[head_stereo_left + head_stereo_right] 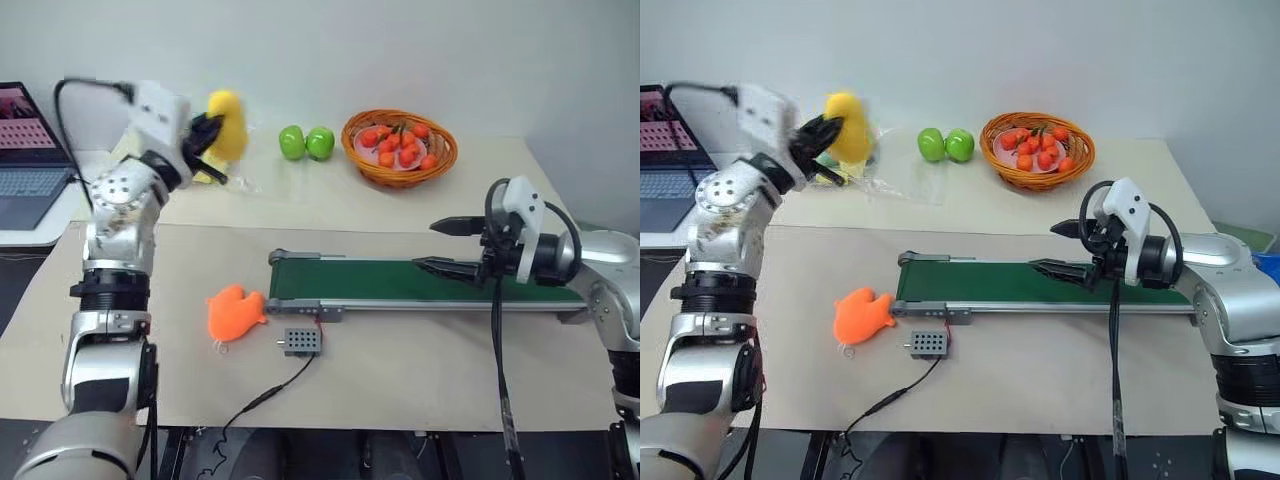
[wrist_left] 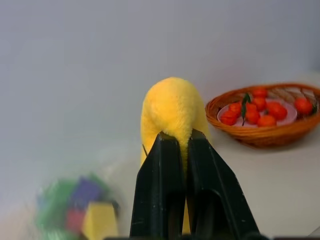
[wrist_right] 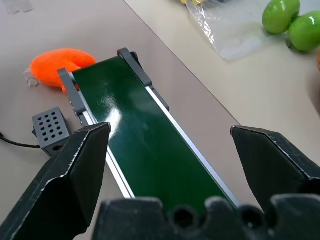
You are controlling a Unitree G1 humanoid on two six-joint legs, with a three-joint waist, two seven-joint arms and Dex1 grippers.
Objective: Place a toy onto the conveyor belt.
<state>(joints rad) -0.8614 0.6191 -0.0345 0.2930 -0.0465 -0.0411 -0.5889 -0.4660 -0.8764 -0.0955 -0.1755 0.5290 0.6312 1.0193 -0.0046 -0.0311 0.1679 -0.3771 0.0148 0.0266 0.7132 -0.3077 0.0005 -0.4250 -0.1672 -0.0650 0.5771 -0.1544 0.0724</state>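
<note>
I had the left pincer [image 1: 208, 133] pinching the yellow toy [image 1: 228, 122], lifted above the tabletop [image 1: 420, 380]'s far left; my right pincer [image 3: 172, 150] hung spread over the conveyor belt [image 1: 380, 282].

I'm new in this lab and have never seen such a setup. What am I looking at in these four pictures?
A two-armed humanoid robot stands at a table. Two pictures come from cameras in its head; the other two look along each wrist's black fingers.

The left pincer is shut on a yellow plush toy, held up in the air. The right pincer hangs open above the dark green conveyor belt.

On the table lie an orange fish plush, a small grey control box with its cable, two green apples, a basket of small orange fruit and a clear plastic bag. A laptop sits to the robot's left.
</note>
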